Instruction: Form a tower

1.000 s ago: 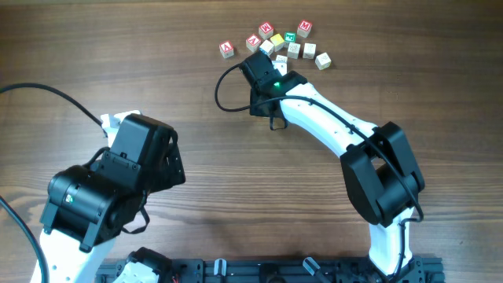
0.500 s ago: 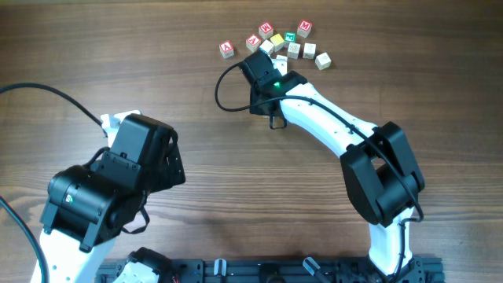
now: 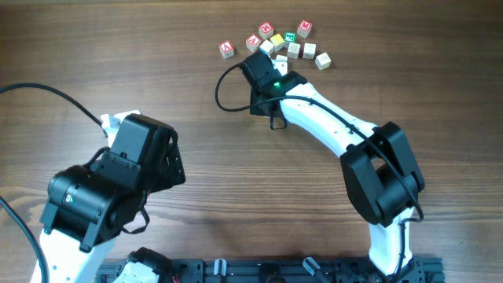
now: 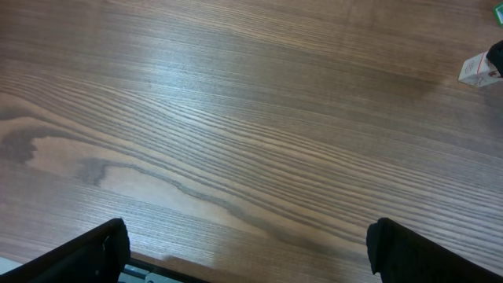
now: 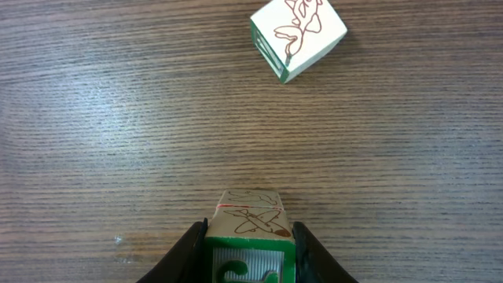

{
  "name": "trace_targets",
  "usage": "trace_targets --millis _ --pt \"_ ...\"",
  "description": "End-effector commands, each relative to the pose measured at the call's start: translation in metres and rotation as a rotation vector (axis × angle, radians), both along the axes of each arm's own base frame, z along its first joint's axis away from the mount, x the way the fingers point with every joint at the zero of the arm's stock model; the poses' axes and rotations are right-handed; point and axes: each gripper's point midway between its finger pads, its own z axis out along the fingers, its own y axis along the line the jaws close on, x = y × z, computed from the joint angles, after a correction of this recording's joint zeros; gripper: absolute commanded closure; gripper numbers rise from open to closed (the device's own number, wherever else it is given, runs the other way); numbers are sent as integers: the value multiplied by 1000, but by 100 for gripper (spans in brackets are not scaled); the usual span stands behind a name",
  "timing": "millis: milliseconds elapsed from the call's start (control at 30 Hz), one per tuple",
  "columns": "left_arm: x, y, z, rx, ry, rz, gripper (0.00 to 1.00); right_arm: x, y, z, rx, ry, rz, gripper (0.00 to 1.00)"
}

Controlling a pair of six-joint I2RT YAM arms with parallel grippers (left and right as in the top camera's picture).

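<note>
One small pale wooden cube with a green-printed face (image 5: 248,222) sits clamped in the right gripper (image 5: 248,242), arm stretched low over the grainy brown wooden table (image 5: 118,118); left gripper (image 4: 247,240) gapes wide.

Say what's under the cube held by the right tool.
In the right wrist view the right tool is shut on a pale wooden cube with a green-marked face, which hides whatever lies beneath it. Only wooden table shows right around it.
</note>
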Motion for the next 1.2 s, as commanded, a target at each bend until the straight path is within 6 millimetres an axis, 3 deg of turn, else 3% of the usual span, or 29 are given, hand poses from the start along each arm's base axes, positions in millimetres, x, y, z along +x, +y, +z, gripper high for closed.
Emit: trace_targets --millis 0,200,300,567,667,767,833,867,933,1033,1167 --pt "0 2 1 7 -8 2 0 0 -5 -2 -20 -9 -15 72" --pt "0 2 1 7 -8 2 0 1 -5 -2 -19 -9 -15 71" --pt "0 2 1 7 -8 2 0 1 -4 -2 -18 -12 -12 59" --pt "0 2 1 7 -8 2 0 1 -4 -2 -19 -12 -10 52" --pt "0 2 1 7 -8 2 0 5 -1 2 -10 -28 -6 42" --pt "0 2 1 7 -8 2 0 17 10 33 23 -70 25 18" --pt "0 2 1 7 -8 2 0 31 19 63 53 -136 49 10" --pt "0 2 1 7 -8 2 0 42 24 87 76 -193 66 7" --pt "0 2 1 7 -8 2 0 57 20 109 92 -244 62 7" --pt "0 2 1 7 -8 2 0 80 -3 112 126 -269 5 7" --pt "0 2 1 7 -8 2 0 114 -30 92 213 -262 -61 7"
